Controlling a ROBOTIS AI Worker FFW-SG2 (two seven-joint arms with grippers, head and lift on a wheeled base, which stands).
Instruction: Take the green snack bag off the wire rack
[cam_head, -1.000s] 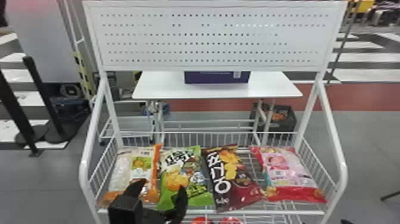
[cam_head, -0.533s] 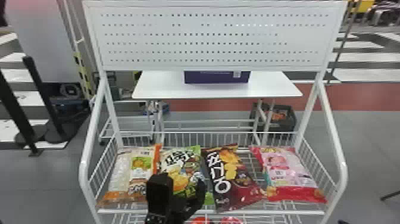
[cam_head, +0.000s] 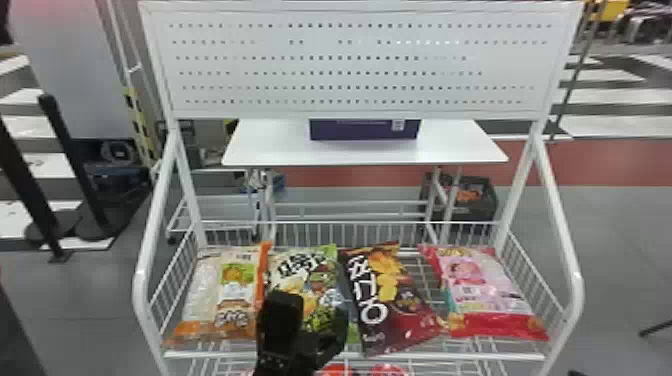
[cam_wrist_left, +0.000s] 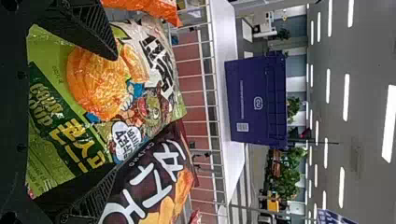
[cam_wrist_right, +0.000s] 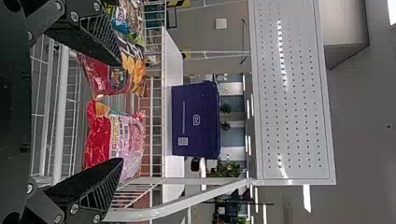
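Note:
The green snack bag (cam_head: 320, 285) lies on the wire rack (cam_head: 450, 356), between an orange-edged bag and a dark red-brown one. My left gripper (cam_head: 312, 320) is over its front part in the head view. In the left wrist view, the green bag (cam_wrist_left: 107, 102) lies across the space between the spread fingers of my left gripper (cam_wrist_left: 112, 112), one finger along each side; whether they touch it I cannot tell. My right gripper (cam_wrist_right: 119, 112) stands open in the right wrist view, away from the green bag, with the rack beyond its fingers.
An orange-edged bag (cam_head: 225, 295) lies left of the green one; a dark chip bag (cam_head: 390, 300) is close on its right, a pink-red bag (cam_head: 490, 295) farther right. White side rails (cam_head: 562, 240) flank the basket. Behind stands a white table (cam_head: 280, 150) with a purple box (cam_head: 365, 129).
My left gripper has moved right, from the edge beside the orange-edged bag to over the green bag. The bags have stayed in place.

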